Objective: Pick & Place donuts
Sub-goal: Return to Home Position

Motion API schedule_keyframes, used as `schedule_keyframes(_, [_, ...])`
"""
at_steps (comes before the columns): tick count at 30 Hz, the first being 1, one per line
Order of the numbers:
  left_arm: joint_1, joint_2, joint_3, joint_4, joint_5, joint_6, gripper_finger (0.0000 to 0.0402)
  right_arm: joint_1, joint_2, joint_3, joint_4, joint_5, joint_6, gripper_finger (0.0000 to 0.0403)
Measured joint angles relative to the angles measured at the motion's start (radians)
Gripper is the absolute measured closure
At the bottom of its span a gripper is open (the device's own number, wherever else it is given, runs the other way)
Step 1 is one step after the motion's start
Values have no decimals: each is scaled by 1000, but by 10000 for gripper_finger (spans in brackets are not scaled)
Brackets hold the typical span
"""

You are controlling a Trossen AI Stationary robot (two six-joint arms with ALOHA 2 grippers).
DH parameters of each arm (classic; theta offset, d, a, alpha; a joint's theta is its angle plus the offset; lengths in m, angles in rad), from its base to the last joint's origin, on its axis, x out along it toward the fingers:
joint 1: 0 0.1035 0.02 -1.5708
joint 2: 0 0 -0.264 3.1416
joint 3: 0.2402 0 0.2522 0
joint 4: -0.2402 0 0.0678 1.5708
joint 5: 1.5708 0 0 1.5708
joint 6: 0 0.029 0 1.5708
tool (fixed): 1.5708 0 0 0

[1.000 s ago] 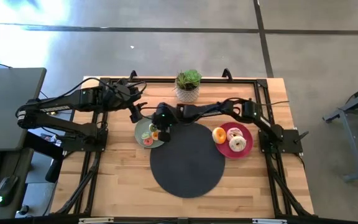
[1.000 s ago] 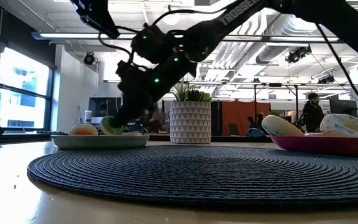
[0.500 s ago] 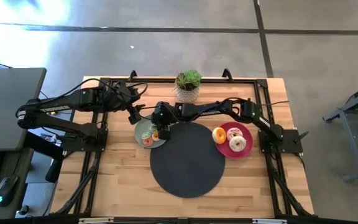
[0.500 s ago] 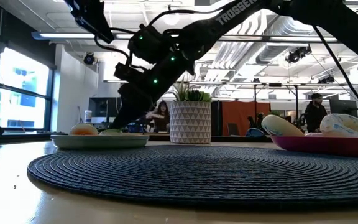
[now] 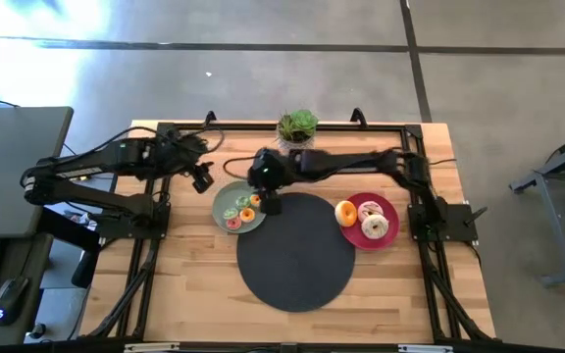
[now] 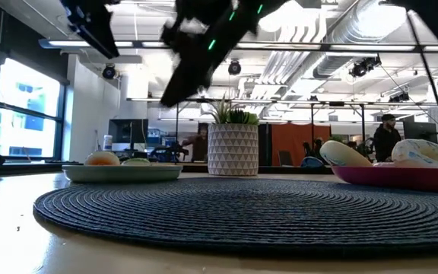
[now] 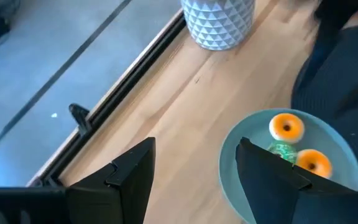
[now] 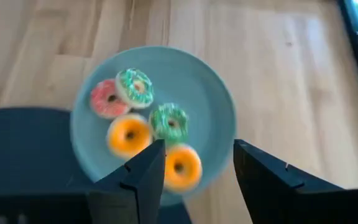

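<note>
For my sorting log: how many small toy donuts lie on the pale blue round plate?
5, clustered on the pale blue round plate: one pink-frosted toy ring, two green-frosted rings, two orange-frosted rings. None looks hidden.

Blue plate [image 8: 219, 102] on wooden table [image 8: 278, 50], five small donuts [image 8: 168, 121] on it, right hand [image 8: 199, 149] above, spread

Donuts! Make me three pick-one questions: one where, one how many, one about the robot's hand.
1. Where is the blue plate? A left of the black mat; B in the mat's middle; C on the floor.
2. How many donuts lie on it? A two; B five; C nine.
3. The right gripper is: A open, empty; B holding a donut; C holding the plate.
Answers: A, the high view shows it; B, two orange, two green, one pink; A, its fingers stand apart, nothing between.
</note>
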Motion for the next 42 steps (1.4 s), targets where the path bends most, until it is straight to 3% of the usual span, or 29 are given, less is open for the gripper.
schedule_keyframes(5, [0,-149,-2,-17,49,-22,188,-1,-194,-4,-229,40,-4,222])
schedule_keyframes(8, [0,-290,-31,-3,81,-27,188,-1,-347,-110,-218,78,12,224])
schedule_keyframes(13, [0,-570,-197,164,126,-28,188,-22,-667,-499,-6,62,9,224])
schedule_keyframes(18, [0,-793,-431,418,294,-18,188,-57,-996,-911,283,-96,7,226])
schedule_keyframes(20, [0,-852,-508,495,313,-17,188,-65,-1124,-1039,389,-142,8,226])
schedule_keyframes(25, [0,-930,-639,565,311,-17,188,-88,-1437,-1274,593,-166,33,226])
schedule_keyframes(31, [0,-949,-771,720,292,-3,188,-97,-1739,-1467,651,-170,119,228])
schedule_keyframes(42, [0,-949,-1063,1177,405,9,188,-97,-1977,-1682,760,-144,165,230])
